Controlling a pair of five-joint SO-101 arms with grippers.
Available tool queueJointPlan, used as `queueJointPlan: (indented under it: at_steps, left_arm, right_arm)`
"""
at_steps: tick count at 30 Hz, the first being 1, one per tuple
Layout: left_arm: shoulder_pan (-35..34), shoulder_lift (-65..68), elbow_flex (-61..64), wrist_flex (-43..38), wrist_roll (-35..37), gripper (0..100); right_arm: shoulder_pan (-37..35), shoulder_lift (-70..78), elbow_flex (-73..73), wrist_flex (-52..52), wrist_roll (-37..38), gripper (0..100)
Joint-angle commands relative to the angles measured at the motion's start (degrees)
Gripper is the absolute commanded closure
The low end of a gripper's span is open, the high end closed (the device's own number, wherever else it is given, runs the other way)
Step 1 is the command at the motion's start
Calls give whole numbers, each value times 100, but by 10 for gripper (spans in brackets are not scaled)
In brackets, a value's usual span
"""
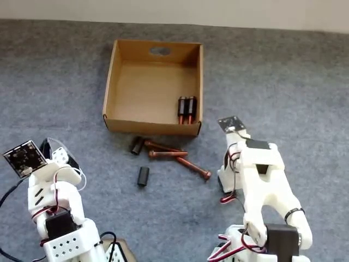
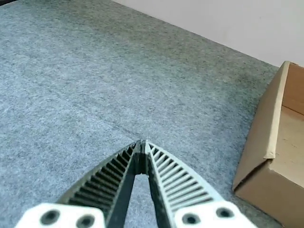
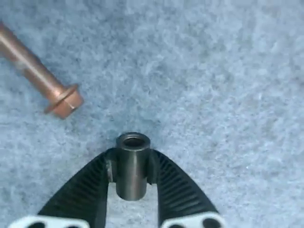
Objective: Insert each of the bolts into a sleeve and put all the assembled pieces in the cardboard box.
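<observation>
My right gripper [image 3: 132,159] is shut on a short black sleeve [image 3: 132,142], held just above the grey mat with its open end facing away from the wrist. A copper bolt [image 3: 61,99] lies close by, its head toward the sleeve. From above, three copper bolts [image 1: 169,154] lie in front of the cardboard box [image 1: 112,82], with two loose black sleeves [image 1: 136,145] [image 1: 143,176] beside them. Two assembled pieces [image 1: 186,109] lie in the box's near right corner. My left gripper [image 2: 141,143] is shut on nothing, raised over bare mat left of the box [image 2: 266,142].
The right arm [image 1: 262,174] stands over the mat just right of the bolts. The left arm [image 1: 49,191] sits at the near left. Grey mat covers the whole table, with open room to the left and right of the box.
</observation>
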Motion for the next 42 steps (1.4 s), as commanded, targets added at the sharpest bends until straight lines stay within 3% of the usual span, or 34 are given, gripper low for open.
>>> queueJointPlan:
  at_steps: [1, 6, 11, 18, 22, 30, 37, 42]
  left_arm:
    - [101, -13, 101, -97, -35, 962]
    - [101, -13, 101, -97, -35, 962]
    - [101, -13, 101, -97, -35, 962]
    - [101, -13, 101, -97, -35, 962]
    - [101, -13, 101, -97, -70, 962]
    - [1007, -13, 75, 237, -1108, 962]
    - [1244, 13, -224, 835, -1468, 909]
    - [1754, 251, -312, 1029, -1741, 909]
  right_arm:
    - [-13, -295, -189, -233, 62, 992]
    - [-48, -295, 330, -629, 105, 973]
    - [-48, -303, 699, -840, 105, 867]
    - [-48, -303, 716, -840, 484, 876]
    - [40, -374, 681, -813, 615, 998]
    - [541, -2000, 136, -31, 369, 992]
    - [488, -4523, 673, 40, -985, 992]
    - [-224, -5991, 1675, -119, -1952, 992]
